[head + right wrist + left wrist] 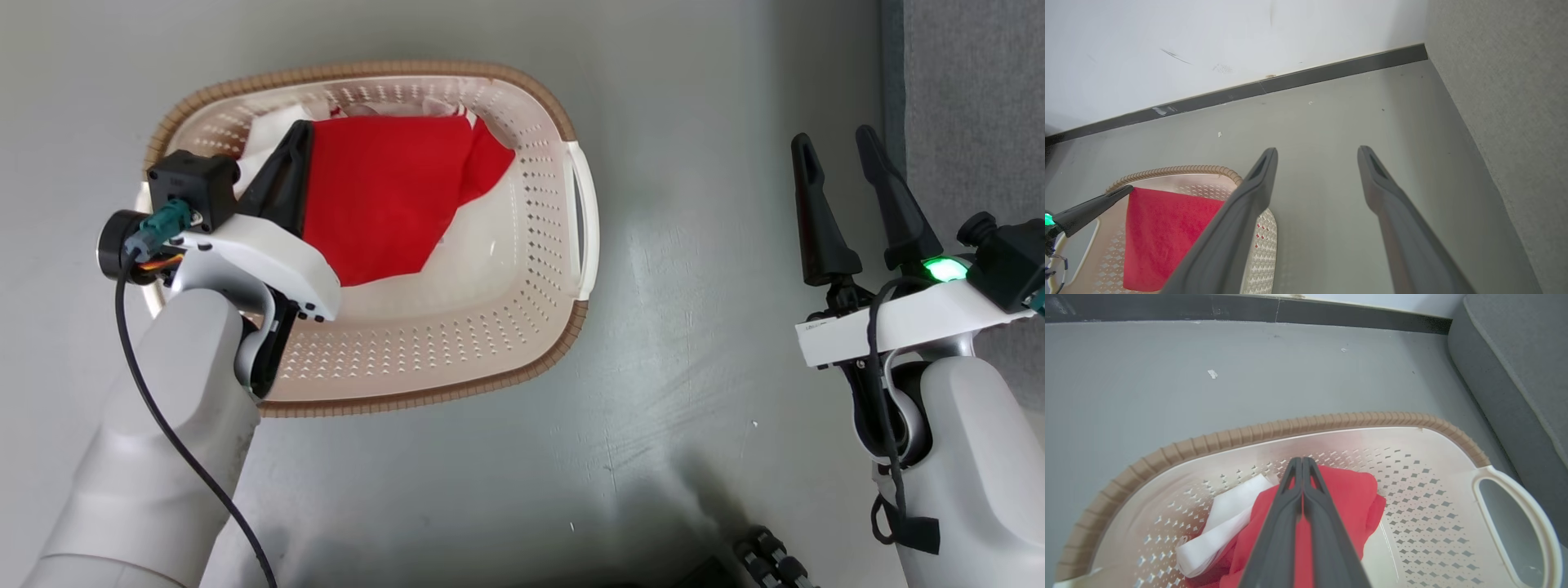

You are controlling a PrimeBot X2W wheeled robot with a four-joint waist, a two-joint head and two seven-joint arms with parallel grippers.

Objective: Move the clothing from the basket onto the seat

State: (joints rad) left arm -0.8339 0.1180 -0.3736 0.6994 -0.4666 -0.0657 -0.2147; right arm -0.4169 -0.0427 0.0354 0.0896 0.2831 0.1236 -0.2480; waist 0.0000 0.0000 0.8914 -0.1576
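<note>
At the left, the left gripper (302, 131) reaches over the basket (522, 327), its fingers (1282, 522) pressed together and clamped on the left edge of the clothing (384, 196). The red cloth hangs from that pinch as a flat sheet, while a white panel and the rest of it lie inside the basket, toward its far end. Gripping at an edge like this looks meant to let the garment trail free of the perforated wall as it comes up. The basket sits on the floor (694, 286), one white handle turned right toward the seat. Further right, well apart from the basket, the right gripper (834, 137) hovers over bare floor with its fingers spread wide and nothing between them, probably kept out of the way. At the far right edge stands the seat (971, 106), grey and finely woven, near enough that the carry should be short. The floor is smooth, grey and slightly glossy, with a few specks; beyond it a dark skirting (1290, 81) runs under a white, scuffed wall (1208, 41)
</note>
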